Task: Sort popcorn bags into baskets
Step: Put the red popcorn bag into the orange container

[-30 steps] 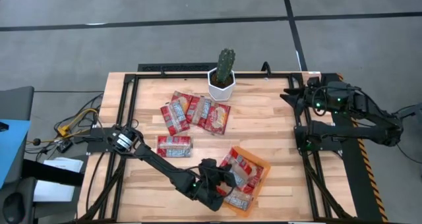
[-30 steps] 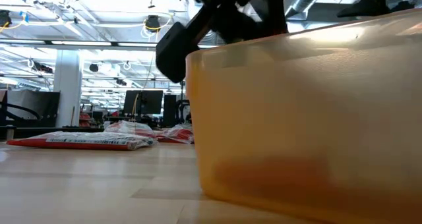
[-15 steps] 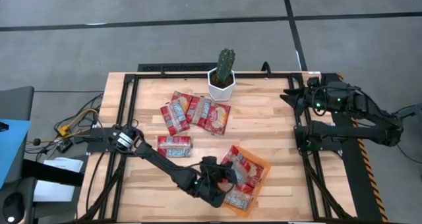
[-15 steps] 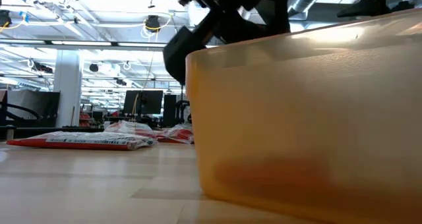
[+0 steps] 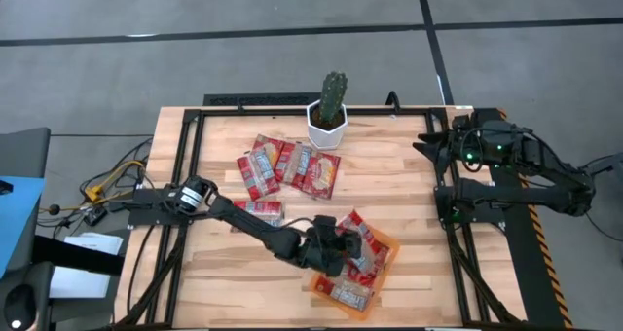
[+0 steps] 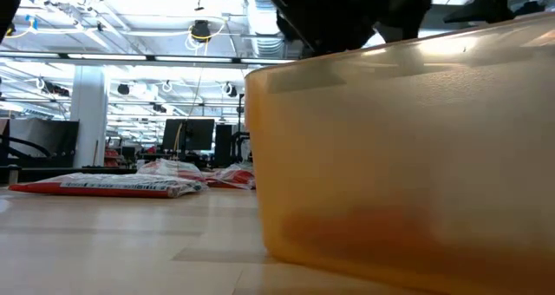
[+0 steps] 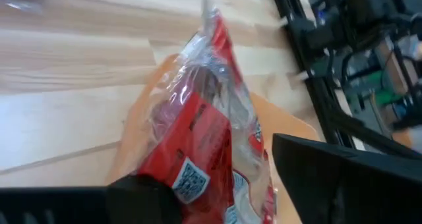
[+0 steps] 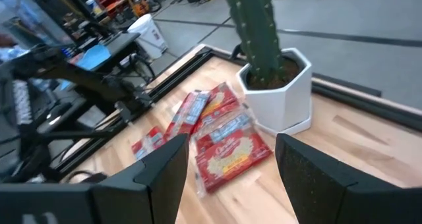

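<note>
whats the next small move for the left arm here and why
Probably lift the left gripper straight up, clear of the orange tray. Its jaws stand apart around a popcorn bag lying over the tray, so the drop looks done. Other bags wait near the cactus pot.

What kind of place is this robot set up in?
Probably a large open robotics lab or workshop. The low view shows ceiling light strips and desk monitors behind the wooden table, which sits on a bare grey floor.

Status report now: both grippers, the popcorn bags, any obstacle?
Left gripper over orange tray, fingers apart around a bag. Right gripper open, parked at table's edge. Four bags near cactus pot. Nothing blocking.
</note>
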